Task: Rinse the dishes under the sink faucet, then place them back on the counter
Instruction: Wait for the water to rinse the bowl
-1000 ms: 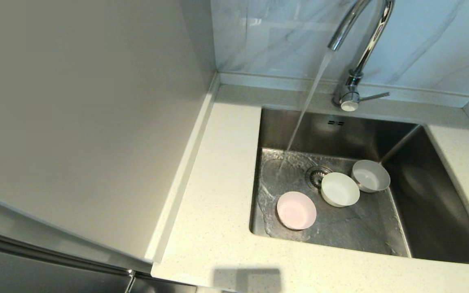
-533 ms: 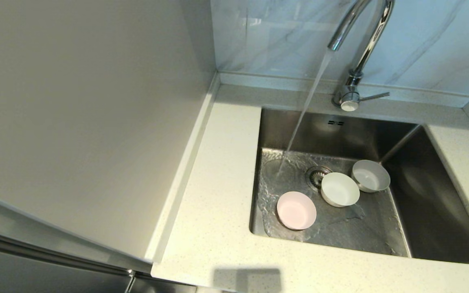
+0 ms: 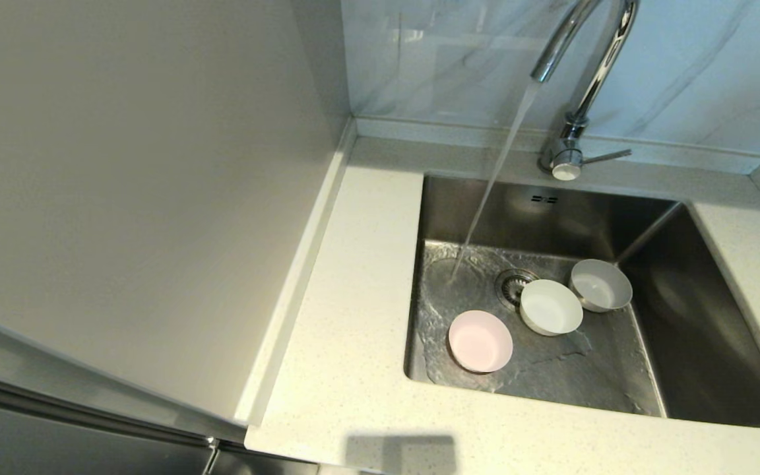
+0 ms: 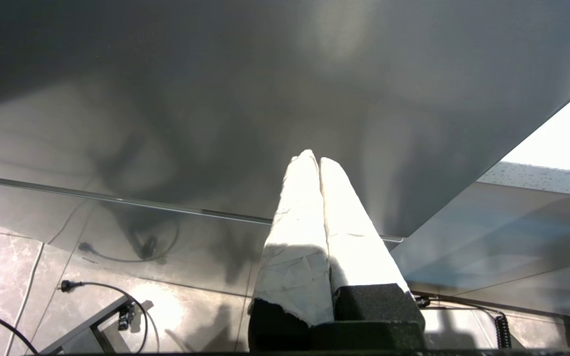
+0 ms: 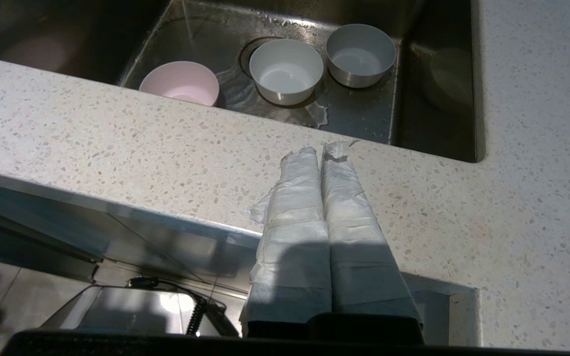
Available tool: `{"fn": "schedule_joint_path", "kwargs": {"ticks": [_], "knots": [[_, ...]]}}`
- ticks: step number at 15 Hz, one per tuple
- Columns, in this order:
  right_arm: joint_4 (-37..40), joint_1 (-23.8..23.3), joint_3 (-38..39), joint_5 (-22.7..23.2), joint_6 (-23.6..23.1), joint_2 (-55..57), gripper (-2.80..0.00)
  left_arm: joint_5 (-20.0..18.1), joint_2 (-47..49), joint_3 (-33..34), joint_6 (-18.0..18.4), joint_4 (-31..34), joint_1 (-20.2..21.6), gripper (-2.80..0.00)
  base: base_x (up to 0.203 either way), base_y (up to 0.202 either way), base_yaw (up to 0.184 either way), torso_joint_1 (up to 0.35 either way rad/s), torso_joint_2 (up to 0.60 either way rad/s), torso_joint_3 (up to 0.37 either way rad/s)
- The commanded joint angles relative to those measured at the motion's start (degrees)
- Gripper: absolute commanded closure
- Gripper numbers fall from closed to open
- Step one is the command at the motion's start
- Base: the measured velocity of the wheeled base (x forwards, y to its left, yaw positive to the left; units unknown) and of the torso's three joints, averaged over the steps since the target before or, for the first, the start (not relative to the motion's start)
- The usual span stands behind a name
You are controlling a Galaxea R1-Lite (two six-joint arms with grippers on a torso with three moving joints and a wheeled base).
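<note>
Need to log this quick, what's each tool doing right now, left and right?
Left tool: shut, holding nothing.
Right tool: shut, holding nothing.

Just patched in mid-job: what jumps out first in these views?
Water runs from the faucet onto the sink floor, left of the drain. Three bowls sit in the sink: pink bowl nearest the stream but not under it, white bowl beside the drain, grey bowl to its right. Both end effectors are shut and empty: the right end effector over the counter front edge, the left end effector in front of a grey panel.
</note>
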State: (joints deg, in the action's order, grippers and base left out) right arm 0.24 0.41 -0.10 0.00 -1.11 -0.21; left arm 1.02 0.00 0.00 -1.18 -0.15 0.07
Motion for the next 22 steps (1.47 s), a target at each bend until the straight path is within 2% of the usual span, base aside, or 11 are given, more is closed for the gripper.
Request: {"fn": "schedule_joint_path", "kwargs": {"ticks": [1,22], "knots": [[0.0,0.0,0.0,0.0,0.0,0.2,0.00,0.0,-0.2,0.0,0.0,0.0,0.0,0.00,0.000,0.000,0.000,0.000,0.00,0.000],[0.0,0.0,0.0,0.0,0.0,0.2,0.00,0.0,-0.2,0.0,0.0,0.0,0.0,0.00,0.000,0.000,0.000,0.000,0.00,0.000]]}}
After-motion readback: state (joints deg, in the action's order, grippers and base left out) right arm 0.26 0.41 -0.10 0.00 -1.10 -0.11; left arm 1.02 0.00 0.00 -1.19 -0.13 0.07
